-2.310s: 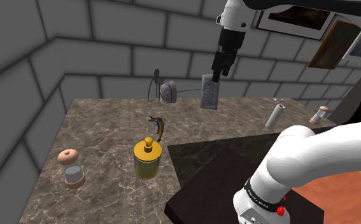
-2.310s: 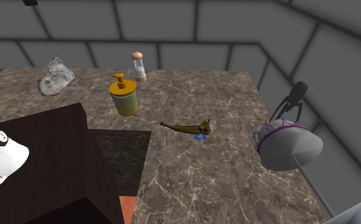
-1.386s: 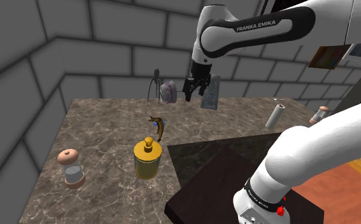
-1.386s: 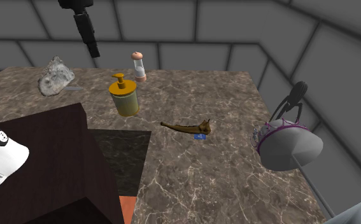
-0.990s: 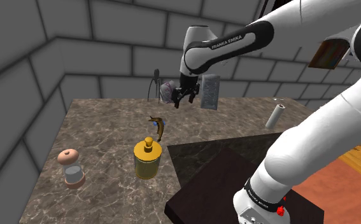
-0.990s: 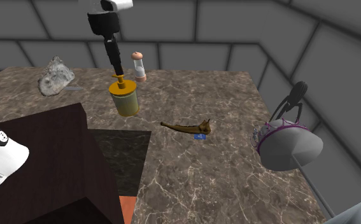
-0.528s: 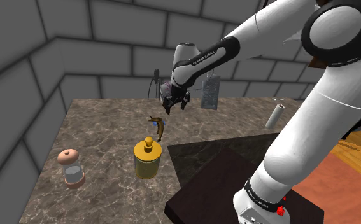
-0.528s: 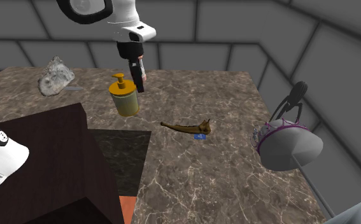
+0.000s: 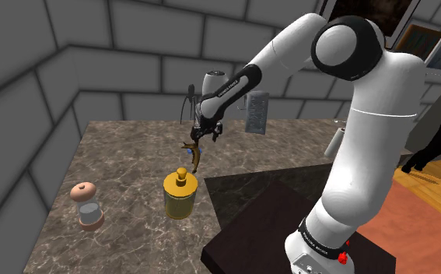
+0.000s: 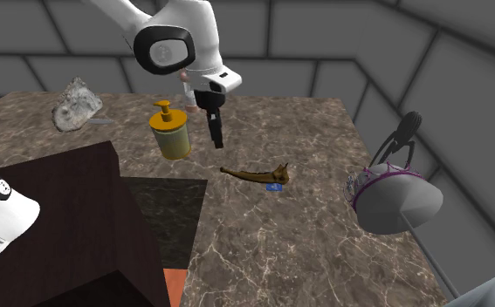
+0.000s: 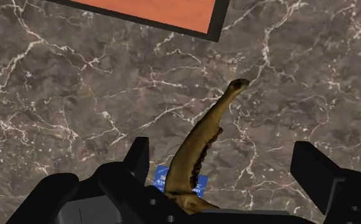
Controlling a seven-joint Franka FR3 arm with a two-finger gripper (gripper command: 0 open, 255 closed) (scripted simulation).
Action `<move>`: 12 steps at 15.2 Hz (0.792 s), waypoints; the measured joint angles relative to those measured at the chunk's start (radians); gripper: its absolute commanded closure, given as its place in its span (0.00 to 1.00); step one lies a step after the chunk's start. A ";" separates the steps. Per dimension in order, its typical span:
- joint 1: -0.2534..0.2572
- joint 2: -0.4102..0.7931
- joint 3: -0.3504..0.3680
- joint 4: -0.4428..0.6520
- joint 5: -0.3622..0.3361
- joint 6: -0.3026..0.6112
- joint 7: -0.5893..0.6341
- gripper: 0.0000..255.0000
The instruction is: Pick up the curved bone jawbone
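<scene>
The jawbone (image 9: 194, 157) is a curved brown-yellow bone lying on the marble table (image 9: 125, 156), with a small blue tag (image 11: 162, 178) at its wide end. In the second exterior view the jawbone (image 10: 258, 177) lies right of the yellow jar. My gripper (image 9: 200, 137) hangs just above the bone's far end and stands open. In the wrist view the jawbone (image 11: 201, 140) lies between the spread fingers of the gripper (image 11: 223, 153), nearer one finger (image 11: 138, 156), and neither finger touches it. From the side, the gripper (image 10: 216, 135) is still a little above the table.
A yellow pump jar (image 9: 180, 194) stands close in front of the bone. A shaker (image 9: 87, 205) is near the front left edge. A grey grater (image 9: 256, 113), a pale cylinder (image 9: 335, 142) and a purple-rimmed strainer (image 10: 394, 199) stand further back. The dark stand (image 9: 288, 210) borders the table.
The arm has swung down and toward the shoulder view's left, from high near the grater to just above the jawbone. The gripper stays open. The bone has not moved.
</scene>
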 measured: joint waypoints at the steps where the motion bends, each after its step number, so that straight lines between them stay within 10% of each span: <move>1: -0.004 0.039 -0.006 0.028 -0.002 0.013 0.005 0.00; 12: -0.006 0.467 -0.057 0.409 0.007 0.085 0.103 0.00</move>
